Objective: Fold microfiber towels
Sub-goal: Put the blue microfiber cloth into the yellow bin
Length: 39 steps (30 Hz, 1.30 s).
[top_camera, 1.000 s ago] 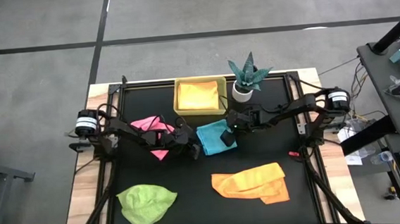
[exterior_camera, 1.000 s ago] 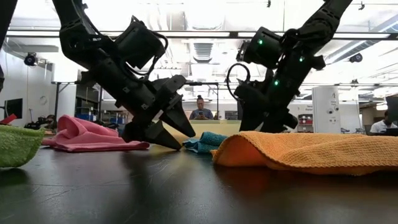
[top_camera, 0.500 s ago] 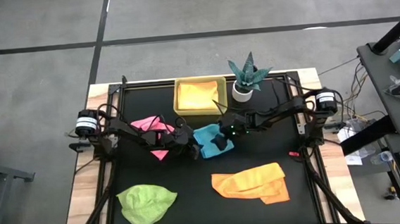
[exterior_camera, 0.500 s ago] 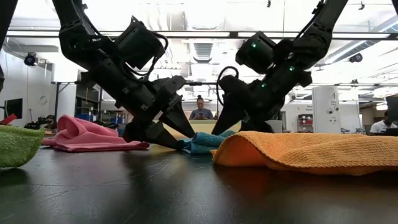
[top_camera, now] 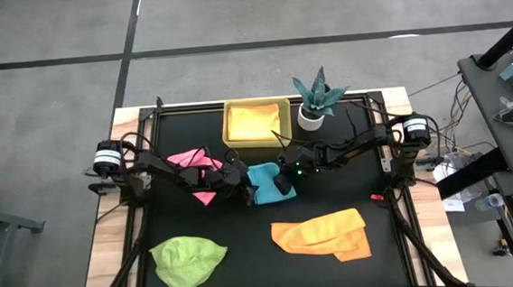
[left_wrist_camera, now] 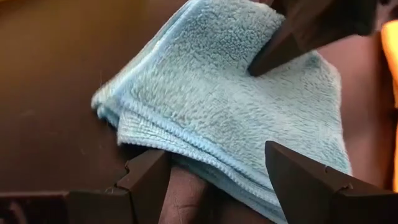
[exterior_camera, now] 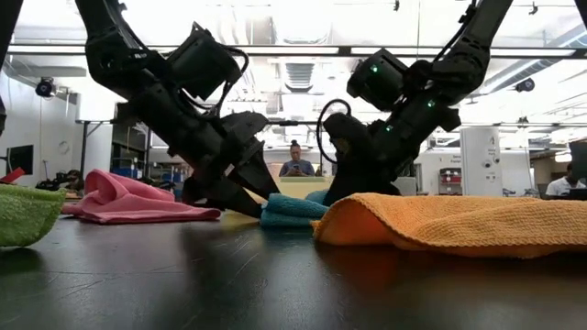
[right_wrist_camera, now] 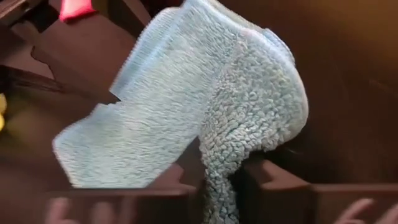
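There are five small towels. One is pink (top_camera: 194, 160), one is blue (top_camera: 265, 181) and one is green (top_camera: 189, 260). Two are orange-yellow: one (top_camera: 324, 234) lies on the black surface (top_camera: 245, 244), and the other (top_camera: 253, 121) lies in a tray. There is one yellow tray (top_camera: 233, 141). There is one little spiky plant (top_camera: 317, 92) in one white pot (top_camera: 308, 117). There are two dark robot arms, and each has one hand: a left hand (top_camera: 245, 191) and a right hand (top_camera: 281, 183). At least two people show far back in the room.

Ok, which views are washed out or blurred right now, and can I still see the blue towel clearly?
Low view: bright ceiling lights behind leave both arms as dark shapes. Right wrist view: motion blur along its lower edge, the turquoise towel soft. Left wrist view: towel pile sharp. High view: evenly lit, black table without glare.
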### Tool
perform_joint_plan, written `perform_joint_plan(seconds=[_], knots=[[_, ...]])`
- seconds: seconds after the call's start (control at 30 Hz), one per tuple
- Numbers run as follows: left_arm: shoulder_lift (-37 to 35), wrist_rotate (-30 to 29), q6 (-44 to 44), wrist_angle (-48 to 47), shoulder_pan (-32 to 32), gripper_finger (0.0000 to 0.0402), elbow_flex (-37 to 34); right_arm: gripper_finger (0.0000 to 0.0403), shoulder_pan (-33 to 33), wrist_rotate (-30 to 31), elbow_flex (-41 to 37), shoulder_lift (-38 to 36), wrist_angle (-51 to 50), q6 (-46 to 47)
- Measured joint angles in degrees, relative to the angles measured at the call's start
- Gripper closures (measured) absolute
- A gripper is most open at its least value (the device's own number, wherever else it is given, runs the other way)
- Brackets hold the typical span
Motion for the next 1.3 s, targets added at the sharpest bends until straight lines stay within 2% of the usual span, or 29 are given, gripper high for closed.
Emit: perform_joint_plan(seconds=[0.07,0.17,0.43,0.63,0.8,1.03,1.3], knots=[[-1.94,-0.03,2.65,-1.87,0.14,0.0159,0.0,0.0384,0.11,0.14,0.0,-0.93,0.06,-1.14],[-5.89,-1.37,7.11,-6.0,0.26,0.0159,0.0,0.0387,0.25,0.18,0.02,-2.57,-0.25,-1.61],[-20.45,-10.55,19.58,-13.65,0.25,0.0159,-1.14,0.0389,0.33,0.84,1.93,-7.79,-0.84,-3.06],[-31.84,-13.27,29.59,-13.85,0.25,0.0159,-1.85,0.0389,0.18,2.45,10.97,-8.21,-9.06,-8.45],[-38.92,-15.1,36.97,-10.36,0.25,0.0159,-1.88,0.0389,-1.8,6.52,20.99,-8.16,-16.25,-13.86],[-44.94,-16.54,43.06,-8.55,0.25,0.0159,-1.88,0.039,-8.88,6.78,31.11,-6.85,-18.05,-17.05],[-45.84,-17.16,45.8,-7.96,0.27,0.0159,-1.88,0.039,-16.53,5.48,38.76,2.16,-19.08,-16.7]])
